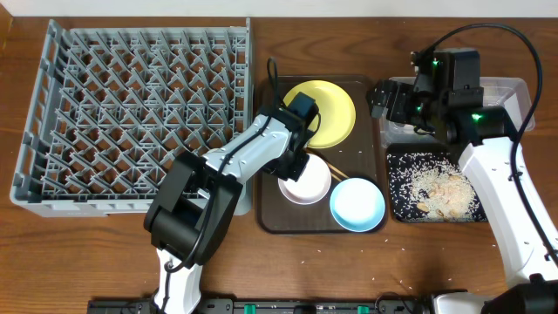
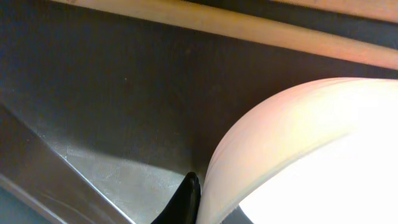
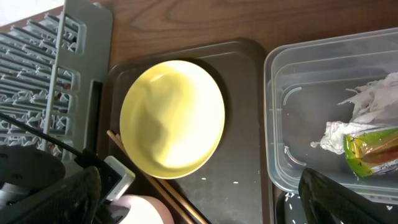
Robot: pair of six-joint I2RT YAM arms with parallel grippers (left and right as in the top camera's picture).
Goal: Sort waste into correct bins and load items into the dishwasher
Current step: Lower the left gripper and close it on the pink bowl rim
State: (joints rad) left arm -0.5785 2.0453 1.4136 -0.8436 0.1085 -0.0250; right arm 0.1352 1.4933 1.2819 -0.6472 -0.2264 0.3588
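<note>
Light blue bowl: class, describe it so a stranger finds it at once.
Right of the big grey dish rack lies a brown tray. At its front right corner sits the light blue bowl, the only blue dish beside a white bowl and yellow plate.

A brown serving tray lay flat on the wooden table, near the centre, its rim raised all round.
</note>
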